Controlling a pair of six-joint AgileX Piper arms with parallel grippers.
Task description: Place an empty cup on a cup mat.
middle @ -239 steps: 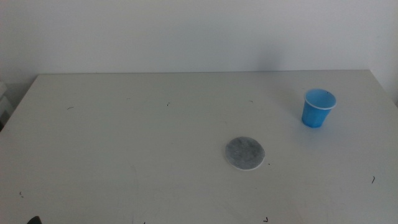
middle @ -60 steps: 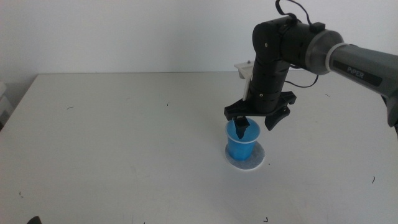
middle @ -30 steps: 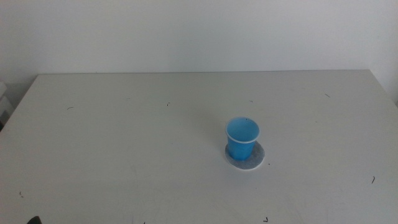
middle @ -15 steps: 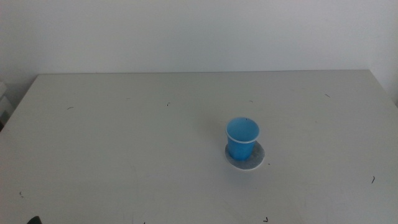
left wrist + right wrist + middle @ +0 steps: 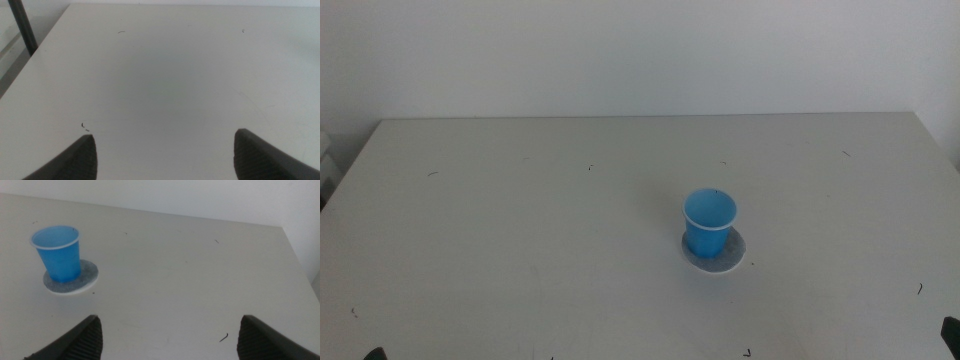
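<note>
While the right claw point(image 5: 167, 337) hangs low over the worktop point(image 5: 520, 230) with its two dark jaws spread wide and nothing between them, its wrist camera looks across bare surface toward the cup point(image 5: 57, 252), which stands well apart from it. In the middle view only a dark sliver at the bottom right corner hints at that arm, so it sits at the near edge of the worktop. The left claw point(image 5: 165, 155) waits on the other side, jaws likewise wide apart and empty, above a bare stretch of worktop near its left edge.

Outward from the claws, the cup stands upright on the cup mat point(image 5: 85, 275), mouth up and blue inside, with nothing visible in it. From the middle view the cup point(image 5: 709, 222) sits toward the far left part of the cup mat point(image 5: 730, 260), leaving a broader crescent of grey felt showing at the near right; its base appears to lie within the disc.

As I judge it, the placing is done and the step in hand is simply parking. Doing that well means keeping both claws low, open and well clear of the cup, since a light plastic cup would tip at a slight knock.
</note>
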